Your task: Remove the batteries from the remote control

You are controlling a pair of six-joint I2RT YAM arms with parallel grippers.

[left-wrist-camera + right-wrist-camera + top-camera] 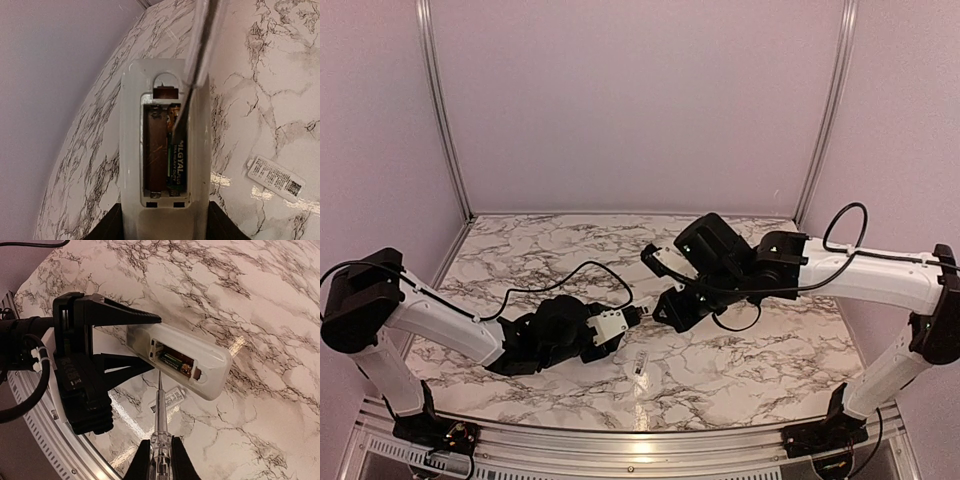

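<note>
My left gripper [165,222] is shut on the near end of the remote control [130,150], a white bar held above the table with its battery bay facing up. One dark battery [177,165] lies in the bay's right slot. The left slot shows only its bare brown floor. My right gripper [161,462] is shut on the clear handle of a screwdriver [161,425]. Its thin grey shaft [197,50] slants down towards the bay, and the tip is still clear of the battery. From the right wrist, the remote control [210,360], the battery [172,361] and the left gripper [135,340] all show.
A small white cover piece [276,178] with a printed label lies flat on the marble table [520,260], below the remote and near the front edge. The aluminium front rail [60,450] runs well in front of both grippers. Pink walls enclose the table.
</note>
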